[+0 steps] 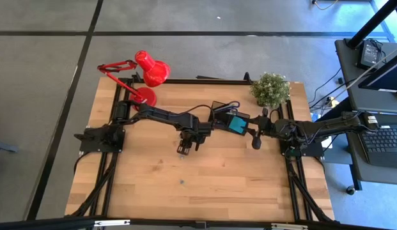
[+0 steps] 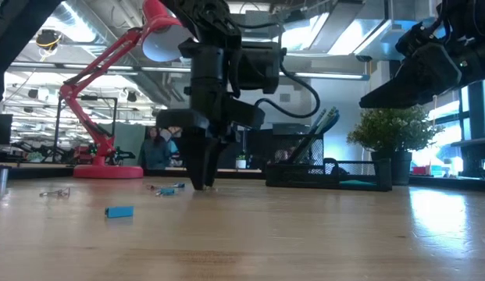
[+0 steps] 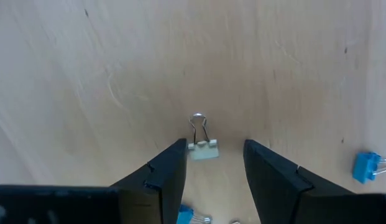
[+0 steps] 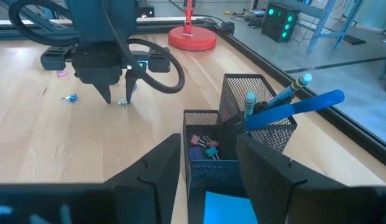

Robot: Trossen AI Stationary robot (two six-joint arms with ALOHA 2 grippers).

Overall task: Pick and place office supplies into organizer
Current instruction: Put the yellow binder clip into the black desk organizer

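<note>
Right of centre in the high view, the organizer point(image 1: 231, 119) already holds scissors point(image 4: 292, 109), pencils, a teal pad and clips. Left gripper point(image 3: 212, 163), fingers part open, straddles a white binder clip point(image 3: 202, 146) at mid-table; blue clips point(image 3: 367, 167) remain loose. Right gripper point(image 4: 208, 168) hangs open over the organizer.

You won't find any readable text, label, brand, number or sign here: nothing legible shows in any of the four views.
</note>
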